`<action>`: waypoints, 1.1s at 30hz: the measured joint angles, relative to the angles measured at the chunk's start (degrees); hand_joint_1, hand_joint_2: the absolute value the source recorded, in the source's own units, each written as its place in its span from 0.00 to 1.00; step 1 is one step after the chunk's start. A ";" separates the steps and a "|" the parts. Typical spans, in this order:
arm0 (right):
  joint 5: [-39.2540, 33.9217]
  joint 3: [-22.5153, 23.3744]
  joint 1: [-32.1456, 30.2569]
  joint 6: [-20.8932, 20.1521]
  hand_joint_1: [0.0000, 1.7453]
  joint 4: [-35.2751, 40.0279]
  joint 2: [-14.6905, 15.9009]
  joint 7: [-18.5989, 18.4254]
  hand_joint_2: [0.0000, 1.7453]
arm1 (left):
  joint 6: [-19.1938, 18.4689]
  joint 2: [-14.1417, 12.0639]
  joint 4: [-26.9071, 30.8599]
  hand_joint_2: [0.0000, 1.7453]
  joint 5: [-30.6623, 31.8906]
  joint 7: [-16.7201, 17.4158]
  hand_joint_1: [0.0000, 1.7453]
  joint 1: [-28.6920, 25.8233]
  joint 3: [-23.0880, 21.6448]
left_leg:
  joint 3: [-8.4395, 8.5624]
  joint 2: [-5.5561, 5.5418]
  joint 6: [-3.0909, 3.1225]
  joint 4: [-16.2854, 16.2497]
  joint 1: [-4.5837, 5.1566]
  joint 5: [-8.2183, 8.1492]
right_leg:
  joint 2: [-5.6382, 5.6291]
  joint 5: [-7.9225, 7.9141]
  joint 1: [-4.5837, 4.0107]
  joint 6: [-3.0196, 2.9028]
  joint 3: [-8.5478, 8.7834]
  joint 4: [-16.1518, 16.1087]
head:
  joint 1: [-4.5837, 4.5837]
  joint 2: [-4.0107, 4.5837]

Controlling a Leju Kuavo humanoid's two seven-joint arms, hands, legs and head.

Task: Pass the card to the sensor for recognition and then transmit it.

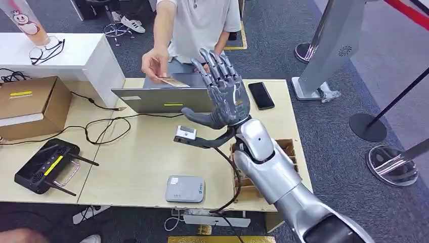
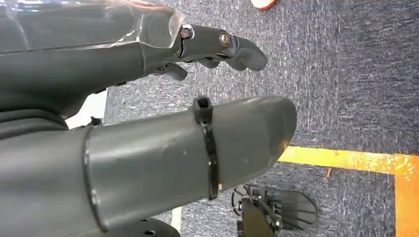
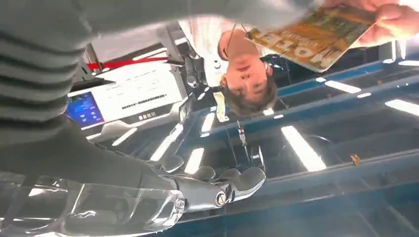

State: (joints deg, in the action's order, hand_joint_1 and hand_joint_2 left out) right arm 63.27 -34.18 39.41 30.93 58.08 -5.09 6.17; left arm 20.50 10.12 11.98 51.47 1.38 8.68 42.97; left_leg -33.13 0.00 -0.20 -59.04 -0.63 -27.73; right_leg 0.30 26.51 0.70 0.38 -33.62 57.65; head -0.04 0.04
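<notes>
A person across the table holds the card (image 1: 172,81), a tan printed card, in one hand (image 1: 154,63) just above the laptop. The same card (image 3: 316,34) appears in the right wrist view, pinched by the person's fingers. My right hand (image 1: 221,91) is raised over the table beside the card, fingers spread, holding nothing. The small grey sensor box (image 1: 185,189) lies on the table near its front edge. My left hand (image 2: 148,123) hangs over the carpet floor, fingers apart, nothing in it.
A grey laptop (image 1: 159,99) and a black phone (image 1: 261,95) lie at the far side of the table (image 1: 136,152). A cardboard box (image 1: 30,104) and a black controller (image 1: 45,166) sit left. A compartment box (image 1: 288,149) lies under my right arm. Stanchion bases (image 1: 368,126) stand right.
</notes>
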 joint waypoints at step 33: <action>2.98 -1.44 2.70 -4.35 1.00 -7.00 -4.48 -2.10 1.00 | 0.17 0.22 0.00 0.00 -0.79 0.15 0.00 0.09 -0.04 | 0.00 0.00 0.00 0.00 -0.01 0.00 | 0.00 0.00 0.00 0.00 0.00 0.00 | 0.00 0.00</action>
State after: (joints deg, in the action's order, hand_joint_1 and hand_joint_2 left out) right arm 66.25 -35.63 42.11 26.58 51.08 -9.57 4.07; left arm 20.68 10.34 11.98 50.69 1.53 8.77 42.93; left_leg -33.14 0.00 -0.21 -59.03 -0.63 -27.73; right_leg 0.30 26.52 0.70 0.38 -33.62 57.65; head -0.04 0.04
